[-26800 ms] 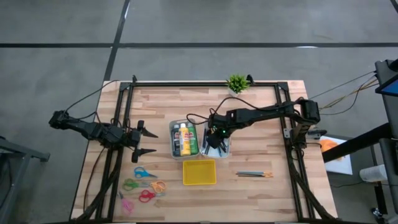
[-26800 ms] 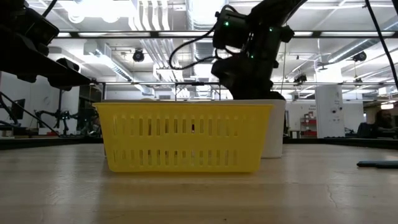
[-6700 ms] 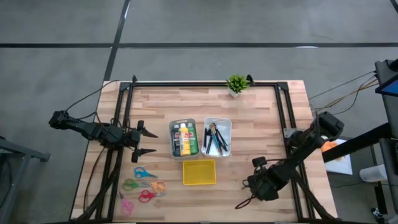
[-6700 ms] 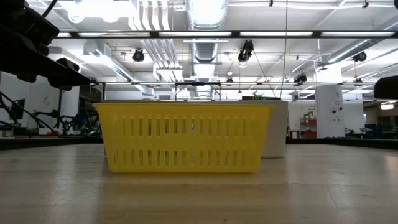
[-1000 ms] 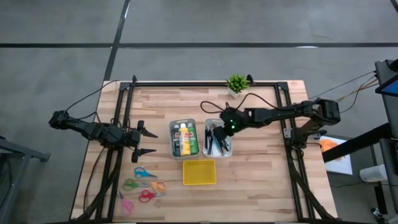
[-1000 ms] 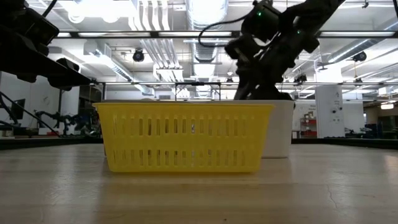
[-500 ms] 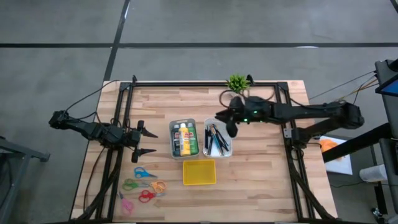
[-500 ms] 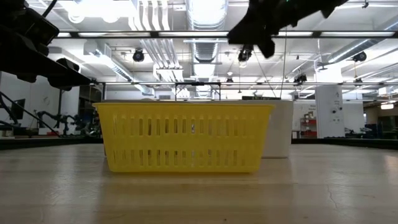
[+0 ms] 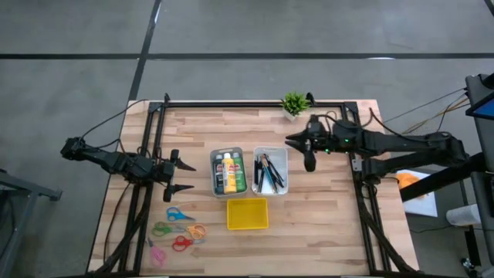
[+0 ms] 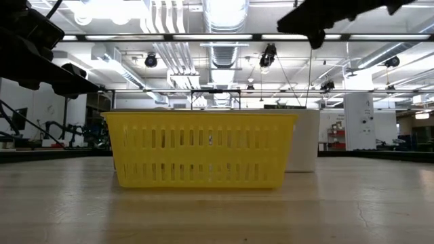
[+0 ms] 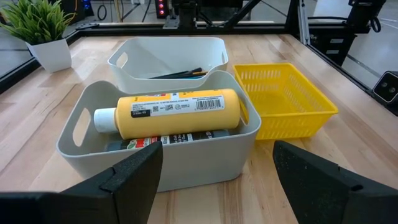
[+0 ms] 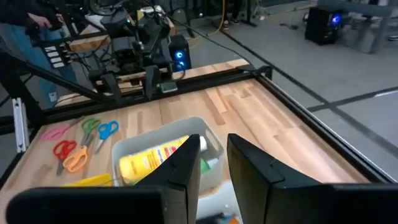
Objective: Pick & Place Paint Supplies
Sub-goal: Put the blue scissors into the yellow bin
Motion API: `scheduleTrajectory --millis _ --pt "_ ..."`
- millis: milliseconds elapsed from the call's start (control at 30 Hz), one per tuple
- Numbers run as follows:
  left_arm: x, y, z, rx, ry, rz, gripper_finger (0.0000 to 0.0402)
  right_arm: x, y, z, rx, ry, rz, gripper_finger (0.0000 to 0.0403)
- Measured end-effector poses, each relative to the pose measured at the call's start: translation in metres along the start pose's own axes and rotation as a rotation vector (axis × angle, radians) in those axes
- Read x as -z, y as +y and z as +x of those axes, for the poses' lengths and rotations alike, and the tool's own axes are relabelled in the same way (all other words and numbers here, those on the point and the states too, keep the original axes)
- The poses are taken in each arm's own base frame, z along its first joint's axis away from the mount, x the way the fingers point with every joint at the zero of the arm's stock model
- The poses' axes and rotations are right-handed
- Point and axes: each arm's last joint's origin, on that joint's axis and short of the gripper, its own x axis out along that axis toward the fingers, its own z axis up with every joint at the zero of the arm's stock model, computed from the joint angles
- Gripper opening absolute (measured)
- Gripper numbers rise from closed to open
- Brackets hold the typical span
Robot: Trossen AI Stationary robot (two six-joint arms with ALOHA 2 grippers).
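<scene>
The right gripper (image 9: pixel 307 153) has drawn back from the brush bin (image 9: pixel 270 171), fingers narrow and empty. The left gripper (image 9: pixel 179 175) stays wide, unmoved. The brushes (image 9: pixel 268 171) are in full view.

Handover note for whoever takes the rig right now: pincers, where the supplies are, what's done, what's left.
Left pincer: open, empty, parked at the table's left side.
Right pincer: empty, raised beside the white bin, on its right; the fingers stand slightly apart.
Paint bottles: lying in the grey bin.
Brushes and pencils: in the white bin.
Yellow basket: empty.
Done: no paint supplies lie loose on the table.
Left: nothing obvious; scissors lie at front left.
</scene>
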Motion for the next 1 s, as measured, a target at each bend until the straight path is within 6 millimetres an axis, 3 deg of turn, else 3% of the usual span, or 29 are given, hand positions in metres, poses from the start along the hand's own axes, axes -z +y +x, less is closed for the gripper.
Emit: scheduleTrajectory --millis 200,533,833,1000 --pt "0.0 0.0 0.0 0.0 0.0 0.0 0.0306 0.028 -0.011 -0.031 0.1 -0.053 0.045 0.0078" --pt "0.0 0.0 0.0 0.0 0.0 0.0 0.0306 0.073 -0.02 -0.077 0.003 -0.185 -0.039 0.0078" --pt "0.0 0.0 0.0 0.0 0.0 0.0 0.0306 0.109 -0.028 -0.096 -0.032 -0.323 0.016 0.0078" --pt "0.0 0.0 0.0 0.0 0.0 0.0 0.0306 0.119 -0.03 -0.095 -0.042 -0.35 0.021 0.0078"
